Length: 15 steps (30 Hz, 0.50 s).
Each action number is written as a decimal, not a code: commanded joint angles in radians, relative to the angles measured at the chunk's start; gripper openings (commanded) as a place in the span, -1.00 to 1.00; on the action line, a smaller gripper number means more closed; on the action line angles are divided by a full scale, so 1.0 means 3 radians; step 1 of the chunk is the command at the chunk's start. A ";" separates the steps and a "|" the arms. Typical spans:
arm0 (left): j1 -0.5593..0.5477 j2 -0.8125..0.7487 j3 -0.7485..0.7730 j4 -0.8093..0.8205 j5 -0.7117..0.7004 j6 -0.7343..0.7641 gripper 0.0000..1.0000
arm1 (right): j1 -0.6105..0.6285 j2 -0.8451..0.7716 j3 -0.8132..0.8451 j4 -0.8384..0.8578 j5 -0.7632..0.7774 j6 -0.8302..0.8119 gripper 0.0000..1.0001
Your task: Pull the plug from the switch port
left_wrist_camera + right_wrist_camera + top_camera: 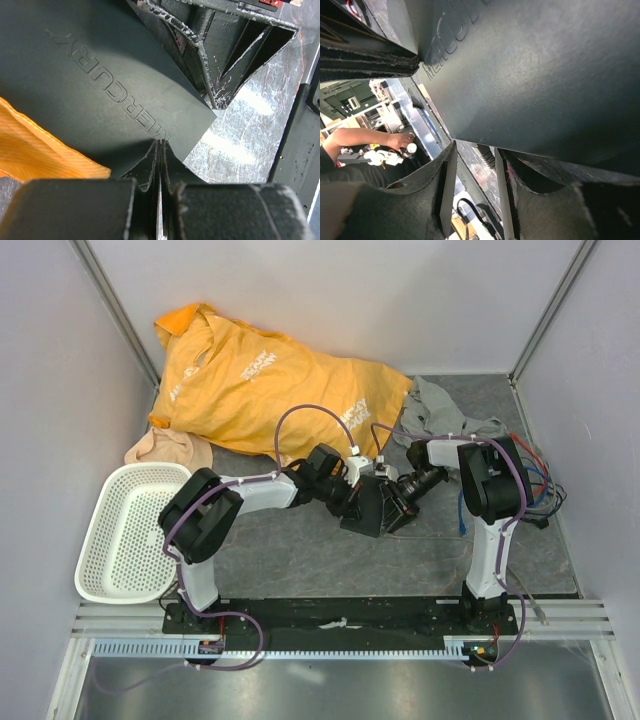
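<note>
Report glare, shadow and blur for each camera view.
Top external: even light, sharp, though the black switch box blends into the dark arms. Left wrist: strong glare on the table, shadow across the box, left gripper blurred. Right wrist: soft sheen on the box, near fingers out of focus.

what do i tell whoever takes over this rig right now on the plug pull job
Left hand: shut, tips at an edge of the switch; holds nothing that I can see.
Right hand: jaws apart, a dark ribbed cable end between them, not yet gripped, close against the switch's other side.
Switch: between both hands, logo face towards the wrist cameras.
Plug and port: not clear in any view, so I cannot confirm the plug is out.
Done: both hands are at the switch.
Left: find the plug, grip it, and pull it while the other hand steadies the switch.
</note>
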 commanded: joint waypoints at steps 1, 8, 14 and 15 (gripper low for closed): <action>-0.0037 0.0126 0.0004 -0.0074 -0.0092 0.0076 -0.97 | -0.0015 0.0098 -0.0006 0.0219 0.0519 -0.0123 -0.13; -0.0042 0.0126 -0.0006 -0.0058 -0.0112 0.0091 -0.97 | -0.0005 0.0000 -0.0083 0.0449 0.0611 0.0097 -0.30; -0.0042 0.0100 -0.0052 -0.0038 -0.0138 0.0107 -0.97 | 0.0021 -0.0091 -0.0170 0.0592 0.0647 0.0281 -0.48; -0.0042 0.0095 -0.0062 -0.0038 -0.0138 0.0112 -0.97 | 0.0021 -0.0112 -0.0190 0.0608 0.0662 0.0297 -0.48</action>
